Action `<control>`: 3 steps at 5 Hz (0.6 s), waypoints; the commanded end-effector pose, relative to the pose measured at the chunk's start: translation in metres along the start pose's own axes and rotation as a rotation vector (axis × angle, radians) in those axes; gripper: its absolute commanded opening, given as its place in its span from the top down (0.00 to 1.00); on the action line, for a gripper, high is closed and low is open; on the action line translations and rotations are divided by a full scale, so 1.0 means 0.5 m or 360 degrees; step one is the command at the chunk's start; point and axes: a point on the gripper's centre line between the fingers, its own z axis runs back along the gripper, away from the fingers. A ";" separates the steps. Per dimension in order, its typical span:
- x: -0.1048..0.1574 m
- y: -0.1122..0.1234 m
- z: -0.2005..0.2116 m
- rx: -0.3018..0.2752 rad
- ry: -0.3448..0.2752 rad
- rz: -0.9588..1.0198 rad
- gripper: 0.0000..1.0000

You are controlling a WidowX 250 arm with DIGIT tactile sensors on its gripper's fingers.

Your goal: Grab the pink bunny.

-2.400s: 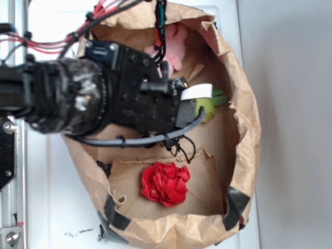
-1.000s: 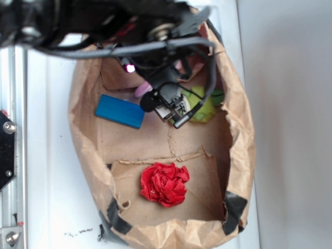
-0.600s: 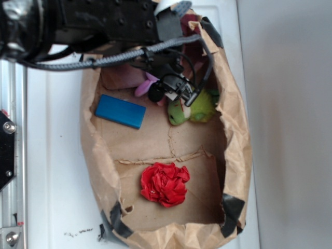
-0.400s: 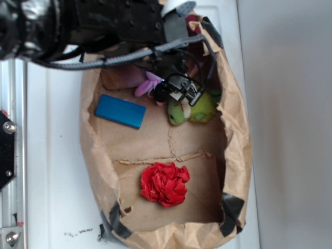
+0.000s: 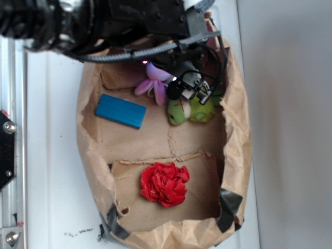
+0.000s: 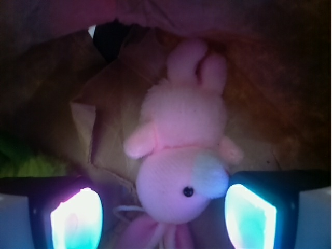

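**Pink bunny lies between the spread fingers at the bag's far end**

Pink bunny [image 6: 179, 155] lies flat on the brown paper floor at the top end of the paper bag [image 5: 91, 155] in the exterior view, close under the bag's crumpled wall. In the wrist view its head, with a whitish face patch and one dark eye, points toward the camera; the body and two rounded limbs stretch away from it. In the exterior view only its pinkish-violet ears [image 5: 153, 83] show, sticking out from under the arm toward the bag's middle.

The gripper [image 6: 163, 220] hangs directly over the toy with its two fingers [image 6: 77, 220] spread wide apart. The head sits between them, one lit pad on each side. Whether either pad touches the plush cannot be told. Nothing is clamped.

The black arm [image 5: 104, 21] reaches in from the top left corner of the exterior view, with a braided cable looping over the bag's rim.

Just beside the bunny's ears, toward the bag's right wall, sits the green plush [image 5: 189, 110], partly covered by the gripper's hardware. A blue block [image 5: 120, 111] lies near the left wall, apart from both toys. A red ruffled ball [image 5: 165, 184] rests well apart, on the cardboard flap at the near end. The bag stands on a white table [image 5: 52, 171].
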 end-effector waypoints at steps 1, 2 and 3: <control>0.030 -0.040 -0.026 0.0098 -0.0148 0.0027 0.00; 0.010 -0.052 -0.043 0.0147 -0.0173 -0.0058 0.00; -0.011 -0.056 -0.048 0.0190 -0.0228 -0.0136 0.00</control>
